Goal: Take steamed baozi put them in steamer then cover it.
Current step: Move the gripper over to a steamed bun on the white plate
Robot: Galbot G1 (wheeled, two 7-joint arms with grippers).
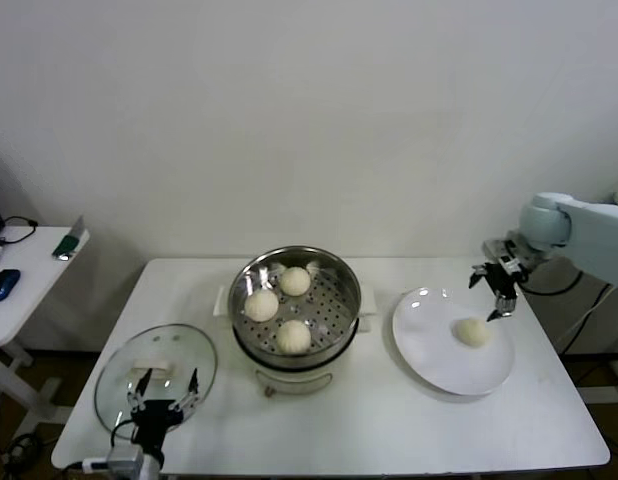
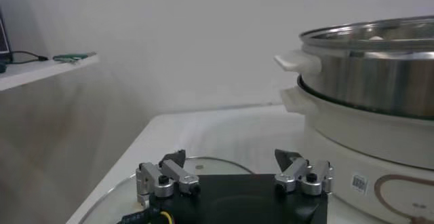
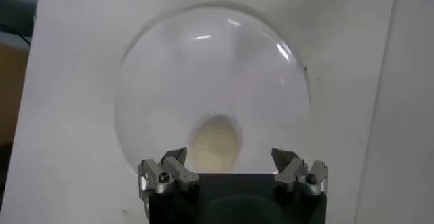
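Note:
Three steamed baozi [image 1: 295, 281] [image 1: 261, 305] [image 1: 293, 336] lie in the shiny steamer [image 1: 341, 280] on its cream pot base. A fourth baozi [image 1: 473, 332] [image 3: 215, 139] rests on the white plate [image 1: 429, 350] [image 3: 169, 62]. My right gripper [image 1: 494, 288] [image 3: 230, 157] hovers open above the plate's far right edge, the bun just below its jaws. The glass cover [image 1: 124, 370] [image 2: 210, 164] lies flat at the table's front left. My left gripper [image 1: 164, 393] [image 2: 230, 157] stands open low over the cover's near rim, holding nothing.
A side table [image 1: 29, 270] with a blue mouse [image 1: 1, 285] and a green item stands at far left. The steamer's side handles [image 2: 298, 62] rise close to the left gripper. The white table [image 1: 389, 420] edge runs along the front.

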